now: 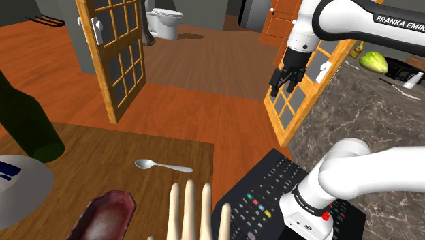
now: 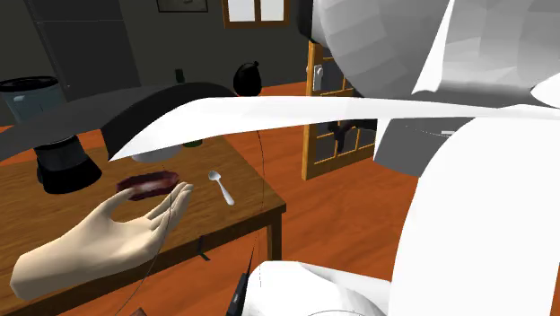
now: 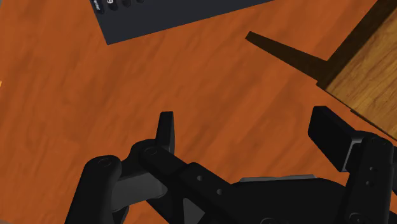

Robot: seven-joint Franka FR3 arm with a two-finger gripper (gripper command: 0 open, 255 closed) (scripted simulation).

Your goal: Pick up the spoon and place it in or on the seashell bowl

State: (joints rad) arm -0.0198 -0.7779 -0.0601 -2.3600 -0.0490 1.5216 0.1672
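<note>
A silver spoon (image 1: 163, 166) (image 2: 220, 187) lies flat on the wooden table (image 1: 88, 146), bowl end toward the shoulder view's left. The seashell bowl (image 1: 102, 215) (image 2: 148, 184) is dark red and sits near the table's front edge, a short way from the spoon. My black gripper (image 1: 283, 88) hangs high over the orange floor, well off the table toward the shoulder view's right. In the wrist view the gripper (image 3: 248, 130) is open, its fingers (image 3: 167, 130) wide apart with nothing between them, above bare floor beside the table's corner (image 3: 369, 70).
A pale model hand (image 1: 194, 211) (image 2: 108, 233) lies on the table beside the bowl. A dark green bottle (image 1: 27, 123) and a white object (image 1: 17, 187) stand at the shoulder view's left. A remote-patterned stand (image 1: 272, 191) holds the arm. A glazed wooden door (image 1: 116, 48) stands behind.
</note>
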